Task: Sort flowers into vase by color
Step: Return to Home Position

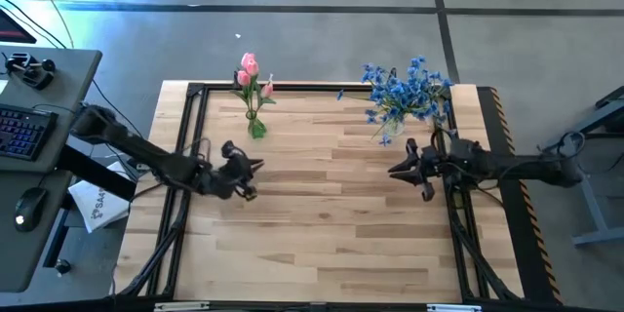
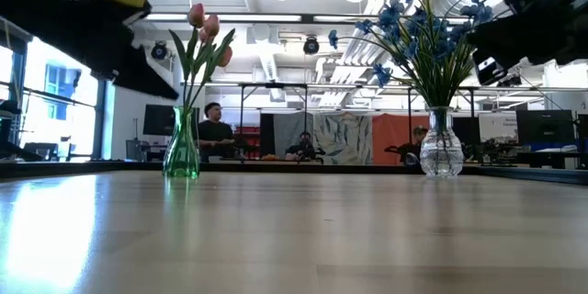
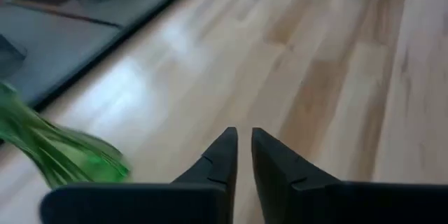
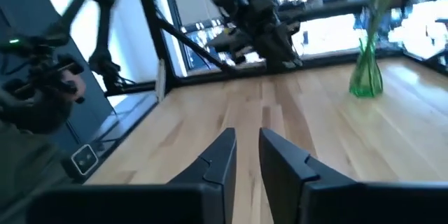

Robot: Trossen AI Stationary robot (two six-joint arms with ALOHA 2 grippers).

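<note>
Dark left end effector (image 3: 243,138), clenched and empty, hovers left of centre over the wooden counter (image 1: 322,244). The right end effector (image 4: 247,140), also clenched and empty, hovers right of centre. Pink tulips (image 1: 250,70) stand in a green vase (image 1: 257,128) at upper left, blue flowers (image 1: 409,88) in a clear vase (image 1: 387,136) at upper right.

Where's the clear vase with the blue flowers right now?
In the high view the clear vase stands near the upper-right corner of the table, just above the right claw. The green vase stands opposite, on the left.
</note>
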